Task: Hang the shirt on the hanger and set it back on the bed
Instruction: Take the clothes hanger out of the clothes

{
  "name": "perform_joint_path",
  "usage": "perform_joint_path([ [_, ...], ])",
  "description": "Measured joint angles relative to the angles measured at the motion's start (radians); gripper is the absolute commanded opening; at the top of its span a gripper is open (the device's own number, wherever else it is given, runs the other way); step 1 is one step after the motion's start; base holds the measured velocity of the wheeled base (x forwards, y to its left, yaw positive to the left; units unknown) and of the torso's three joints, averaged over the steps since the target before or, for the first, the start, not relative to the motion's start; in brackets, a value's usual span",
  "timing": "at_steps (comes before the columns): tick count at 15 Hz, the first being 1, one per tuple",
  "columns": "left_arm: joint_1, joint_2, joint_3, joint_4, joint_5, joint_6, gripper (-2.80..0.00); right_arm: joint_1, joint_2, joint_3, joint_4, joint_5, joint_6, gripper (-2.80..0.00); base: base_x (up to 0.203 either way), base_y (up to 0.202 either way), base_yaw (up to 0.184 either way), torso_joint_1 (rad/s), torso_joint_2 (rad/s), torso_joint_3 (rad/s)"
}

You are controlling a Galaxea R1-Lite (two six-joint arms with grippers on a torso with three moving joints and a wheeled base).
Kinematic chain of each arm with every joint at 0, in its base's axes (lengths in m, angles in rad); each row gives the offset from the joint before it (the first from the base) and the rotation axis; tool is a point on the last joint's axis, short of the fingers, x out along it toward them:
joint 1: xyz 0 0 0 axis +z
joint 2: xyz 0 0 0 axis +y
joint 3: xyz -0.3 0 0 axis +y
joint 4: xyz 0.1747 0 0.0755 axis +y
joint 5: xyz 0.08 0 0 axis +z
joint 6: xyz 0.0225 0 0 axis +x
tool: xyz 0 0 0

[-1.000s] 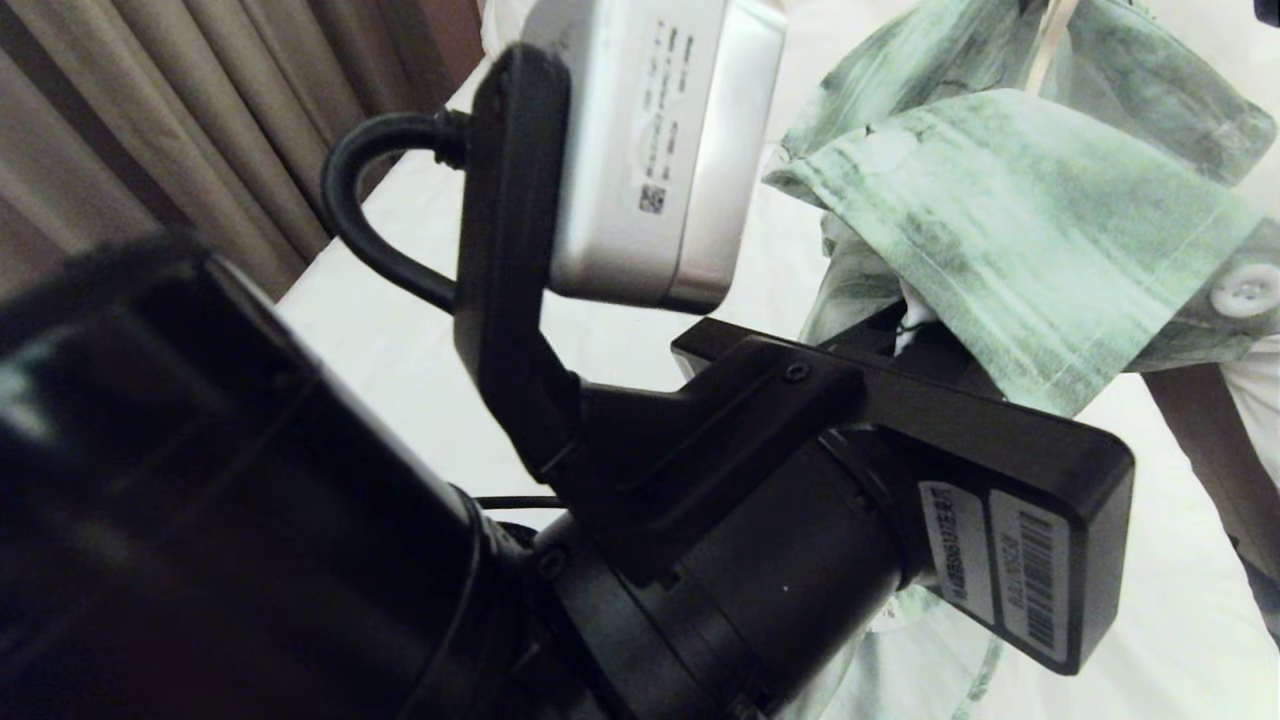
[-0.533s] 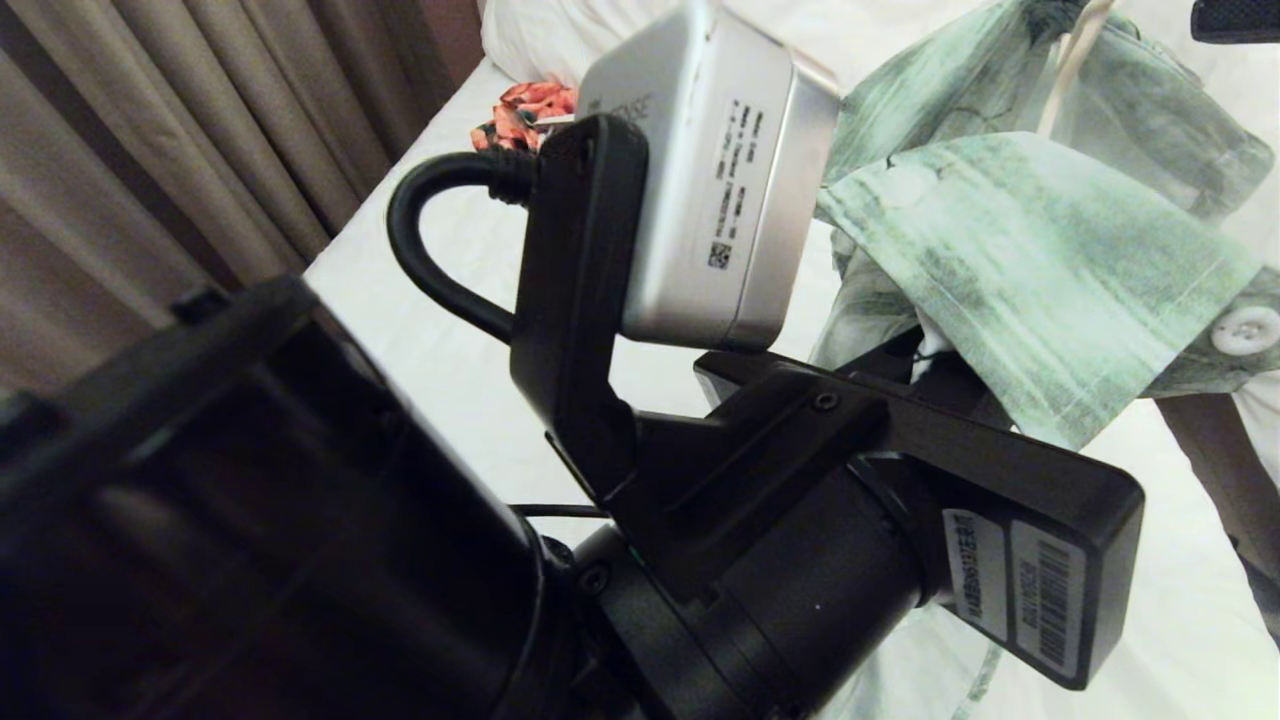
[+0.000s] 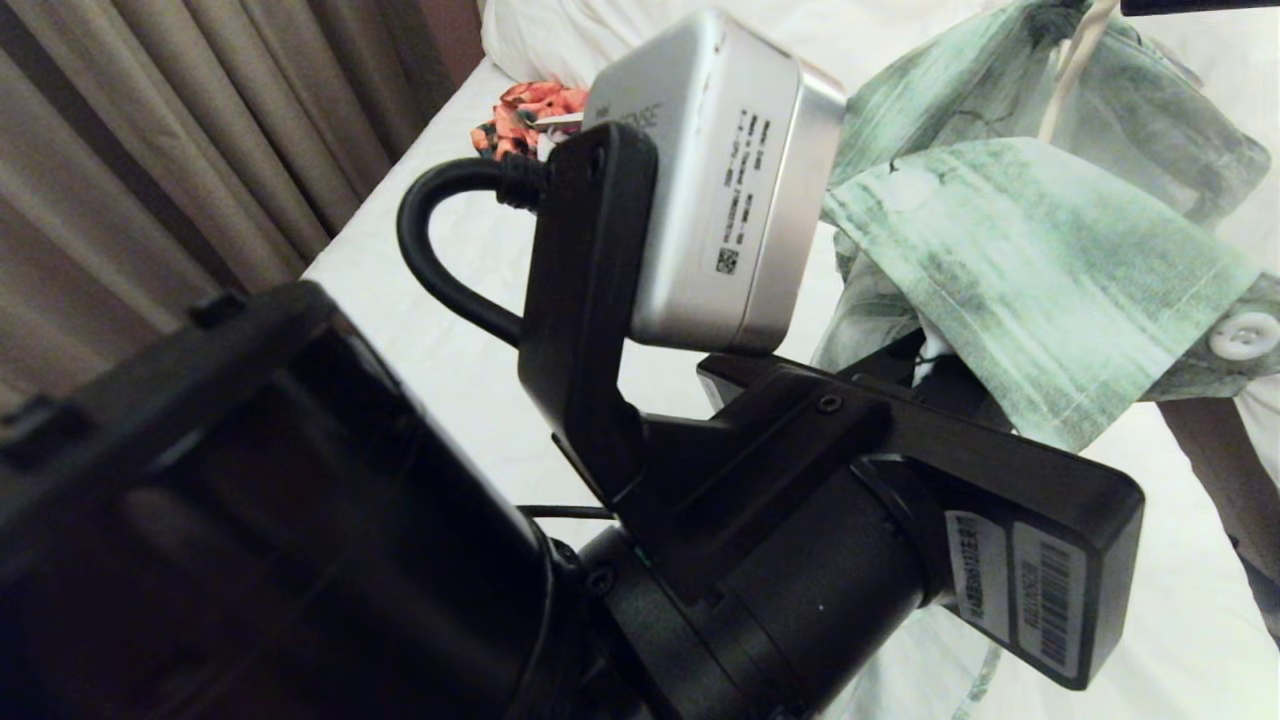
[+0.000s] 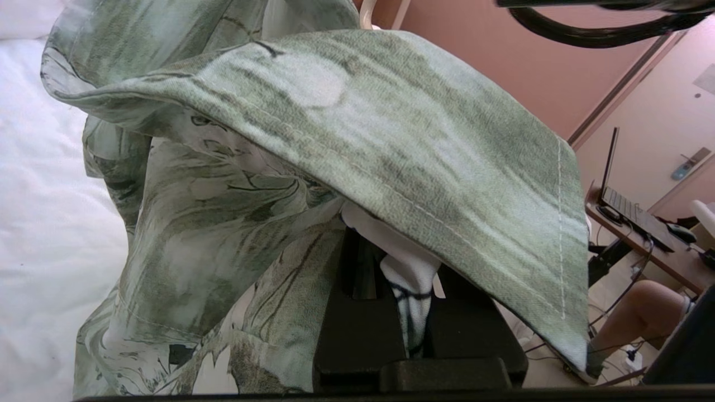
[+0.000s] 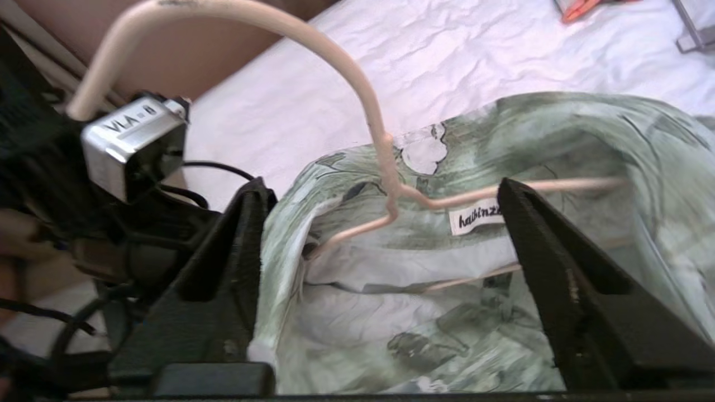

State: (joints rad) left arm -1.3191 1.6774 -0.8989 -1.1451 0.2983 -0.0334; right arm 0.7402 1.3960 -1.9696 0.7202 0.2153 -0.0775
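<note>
**A:** Where is the shirt?

**B:** The shirt [image 3: 1040,260] is held up over the bed [image 3: 470,330], bunched and draped, with the white sheet showing beneath and beside it. In the head view it sits toward the bed's right side, past the big black left arm [image 3: 300,520] that fills most of the foreground with its silver wrist camera [image 3: 720,180].

**A:** What has hold of it?

**B:** The left gripper [image 4: 410,312]. In the left wrist view its black fingers [image 4: 357,335] are pressed together on a pale fold of the shirt's fabric, while a broad green panel of the shirt hangs over the top of them.

**A:** And the hanger?

**B:** The hanger [image 5: 385,167] is inside the shirt's neck. In the right wrist view its cream hook curves up out of the collar, and its thin shoulders run off under the fabric on both sides, just by the neck label [image 5: 475,218].

**A:** The right gripper?

**B:** The right gripper [image 5: 380,245] stands spread wide, one dark finger on each side of the collar opening, clasping nothing. The hanger's neck lies in the gap between them; whether either finger touches the cloth I can't make out.

**A:** Anything else on the bed?

**B:** An orange-red floral garment [image 3: 525,112] lies near the far edge by the pillows [image 3: 560,35], next to the brown curtains [image 3: 170,130].
</note>
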Motion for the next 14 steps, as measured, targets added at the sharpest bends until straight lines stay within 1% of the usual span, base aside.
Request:
perform_joint_path([
  [2,0.000,0.000,0.000,0.001,0.000,0.000,-2.80,0.003,0.012,0.000,-0.005,-0.001,-0.036,0.00,0.000,0.000,0.000,0.000,0.00,0.000],
  [4,0.000,0.000,0.000,0.001,0.000,0.001,-2.80,0.008,0.027,0.000,-0.044,-0.002,-0.068,0.00,0.000,0.000,0.000,0.000,0.00,0.000],
  [5,0.000,-0.001,0.000,0.001,-0.001,0.001,-2.80,0.014,0.033,0.000,-0.053,-0.005,-0.070,-2.80,0.000,0.000,0.000,0.000,0.00,0.000],
  [10,0.000,-0.003,0.004,0.008,-0.005,0.002,-2.80,0.065,0.049,0.000,-0.059,-0.079,-0.073,-2.80,0.000,0.000,0.000,0.000,0.00,0.000],
  [14,0.000,-0.007,-0.003,0.055,-0.005,0.002,-2.80,0.082,0.048,0.000,-0.056,-0.112,-0.074,-2.80,0.000,0.000,0.000,0.000,0.00,0.000],
])
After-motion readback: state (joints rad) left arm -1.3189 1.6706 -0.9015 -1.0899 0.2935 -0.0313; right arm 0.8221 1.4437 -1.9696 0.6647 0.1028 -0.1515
